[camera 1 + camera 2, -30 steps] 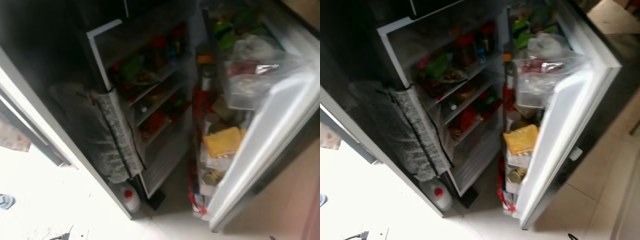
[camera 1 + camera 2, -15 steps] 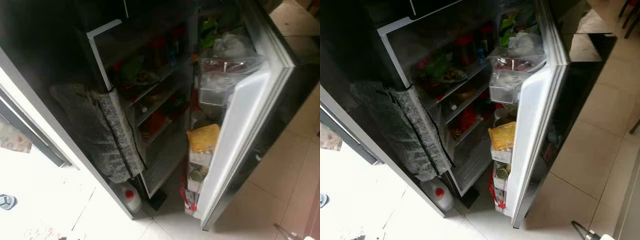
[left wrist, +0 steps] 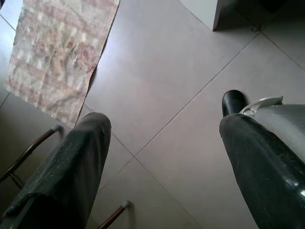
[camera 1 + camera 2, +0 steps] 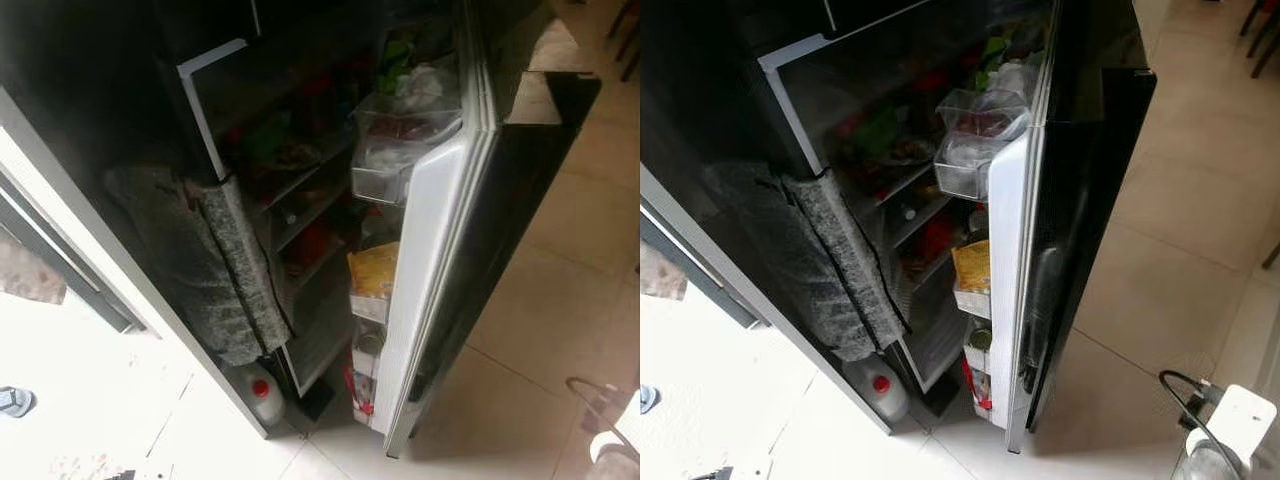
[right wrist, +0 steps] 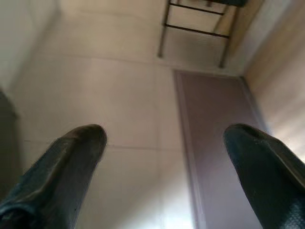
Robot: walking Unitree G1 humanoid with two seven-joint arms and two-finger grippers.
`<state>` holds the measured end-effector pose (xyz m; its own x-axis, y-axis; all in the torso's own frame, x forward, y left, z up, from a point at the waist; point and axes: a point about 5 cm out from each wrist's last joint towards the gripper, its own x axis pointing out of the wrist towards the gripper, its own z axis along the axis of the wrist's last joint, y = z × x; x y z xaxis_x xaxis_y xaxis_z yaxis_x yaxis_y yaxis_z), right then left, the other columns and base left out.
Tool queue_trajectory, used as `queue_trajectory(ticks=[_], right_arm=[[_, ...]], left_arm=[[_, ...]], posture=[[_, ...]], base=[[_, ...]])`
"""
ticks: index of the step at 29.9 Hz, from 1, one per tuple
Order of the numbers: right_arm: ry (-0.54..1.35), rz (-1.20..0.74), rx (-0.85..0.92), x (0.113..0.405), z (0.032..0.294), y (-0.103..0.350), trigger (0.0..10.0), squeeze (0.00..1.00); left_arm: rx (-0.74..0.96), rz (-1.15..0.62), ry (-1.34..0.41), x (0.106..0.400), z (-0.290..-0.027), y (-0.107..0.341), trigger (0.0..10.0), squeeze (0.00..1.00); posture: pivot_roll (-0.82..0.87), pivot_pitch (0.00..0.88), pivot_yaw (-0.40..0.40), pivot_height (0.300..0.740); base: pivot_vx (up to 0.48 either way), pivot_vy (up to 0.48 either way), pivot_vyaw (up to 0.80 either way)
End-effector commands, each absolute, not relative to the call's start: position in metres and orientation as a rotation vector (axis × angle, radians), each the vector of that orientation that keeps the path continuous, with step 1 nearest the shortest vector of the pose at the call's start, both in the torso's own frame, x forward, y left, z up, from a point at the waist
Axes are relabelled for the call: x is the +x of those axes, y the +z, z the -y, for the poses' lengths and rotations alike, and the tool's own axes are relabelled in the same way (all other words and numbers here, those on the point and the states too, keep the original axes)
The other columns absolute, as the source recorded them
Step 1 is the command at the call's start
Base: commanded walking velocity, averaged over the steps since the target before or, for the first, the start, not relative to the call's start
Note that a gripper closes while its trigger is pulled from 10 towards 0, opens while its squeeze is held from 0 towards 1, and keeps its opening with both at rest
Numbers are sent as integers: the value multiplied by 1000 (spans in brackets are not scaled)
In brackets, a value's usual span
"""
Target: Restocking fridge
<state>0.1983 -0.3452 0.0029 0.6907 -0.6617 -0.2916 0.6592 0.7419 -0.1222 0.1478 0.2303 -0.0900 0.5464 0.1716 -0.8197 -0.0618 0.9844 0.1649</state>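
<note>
The black fridge stands before me with its right door (image 4: 1085, 190) partly swung in, the dark outer face turned my way. The door's inner bins hold a clear tub (image 4: 400, 150), a yellow packet (image 4: 372, 270) and jars lower down. Behind it the shelves (image 4: 295, 190) carry red and green food items in shadow. My left gripper (image 3: 164, 124) hangs open over the tiled floor, holding nothing. Open as well, my right gripper (image 5: 164, 143) points at the floor with nothing between its fingers.
A grey towel (image 4: 215, 270) hangs on the left fridge door. A white jug with a red cap (image 4: 262, 395) stands at the fridge's foot. A patterned rug (image 3: 62, 52), chair legs (image 5: 195, 28) and a brown mat (image 5: 214, 133) are on the floor. My right arm (image 4: 1230, 430) hangs low right.
The fridge's right door has swung a good way toward shut, covering more of the shelves. My right arm has come into view at the lower right.
</note>
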Motion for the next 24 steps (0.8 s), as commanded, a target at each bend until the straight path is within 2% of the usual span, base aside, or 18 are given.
queue_trajectory(ticks=[1, 4, 8, 10, 12, 15, 17, 21, 24], right_arm=[[-641, -265, 15, 210, 343, 12, 10000, 0], [-433, -186, 73, 228, 331, 24, 10000, 0], [-362, -161, 89, 234, 325, 28, 10000, 0], [-254, -139, 104, 237, 319, 32, 10000, 0], [-225, -148, 105, 237, 320, 32, 10000, 0], [-211, -242, 0, 229, 333, 29, 10000, 0], [-173, -247, 15, 227, 335, 30, 10000, 0], [78, -180, 13, 238, 321, 48, 10000, 0], [120, -139, 21, 247, 318, 60, 10000, 0]], left_arm=[[137, -1005, 147, 146, -232, -91, 10000, 0], [137, -998, 143, 149, -232, -90, 10000, 0], [135, -996, 141, 150, -232, -89, 10000, 0], [134, -999, 149, 144, -240, -89, 10000, 0], [136, -1002, 152, 141, -244, -89, 10000, 0], [141, -1017, 165, 133, -258, -88, 10000, 0], [140, -1019, 166, 130, -261, -87, 10000, 0], [131, -996, 178, 148, -264, -81, 10000, 0], [125, -993, 176, 153, -267, -78, 10000, 0]], posture=[[-122, 43, 117, 740], [-123, 43, 117, 740], [-121, 47, 118, 740], [-120, 51, 120, 740], [-118, 54, 120, 740], [-125, 62, 119, 740], [-122, 64, 119, 740], [-124, 69, 120, 740], [-124, 69, 120, 740]], base=[[0, 0, 0], [0, 0, 0], [0, 0, 0], [0, 0, 0], [0, 0, 0], [0, 0, 0], [0, 0, 0], [0, 0, 0], [0, 0, 0]])
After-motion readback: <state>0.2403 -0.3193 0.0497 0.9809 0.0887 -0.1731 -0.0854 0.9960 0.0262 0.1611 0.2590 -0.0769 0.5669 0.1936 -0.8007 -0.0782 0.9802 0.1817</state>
